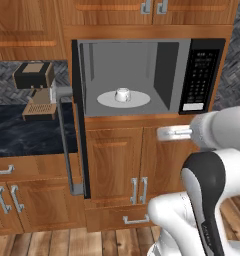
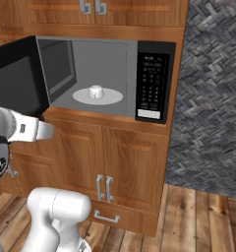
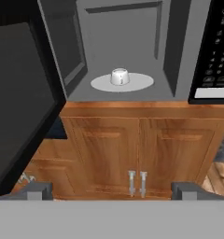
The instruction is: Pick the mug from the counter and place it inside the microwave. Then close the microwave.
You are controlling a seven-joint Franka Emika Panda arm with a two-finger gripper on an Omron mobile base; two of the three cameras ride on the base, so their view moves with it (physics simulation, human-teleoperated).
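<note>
- The mug [image 1: 122, 94] is seen upside down on the round turntable [image 1: 108, 99] inside the microwave [image 1: 142, 75]; it is well back from the front lip, so nothing has to be carried now.
- The gripper [image 3: 112, 191] is held low in front of the wooden cabinets [image 3: 137, 149], below the microwave's opening; its two dark tips are spread wide and nothing is held between them.
- The step judged to be in hand is closing the microwave door [image 1: 78, 120]; the door is swung wide open to the left, with its long silver door handle [image 1: 64, 140] sticking out on the far side.
- To do it well, the door should be pushed on its outer face near the free edge, not near the hinge; a slow, steady sweep should be kept until the door sits flat against the front.
- The door's edge sticks out into the open room, in front of the black counter [image 1: 22, 132] and clear of the coffee machine [image 1: 36, 90]; it should be reached around with care.
- The button panel [image 2: 152, 88] on the right should not be bumped.
- Open room is found in front of the cabinets and above the wooden floor [image 2: 208, 216]; the arm can be swung there freely.
</note>
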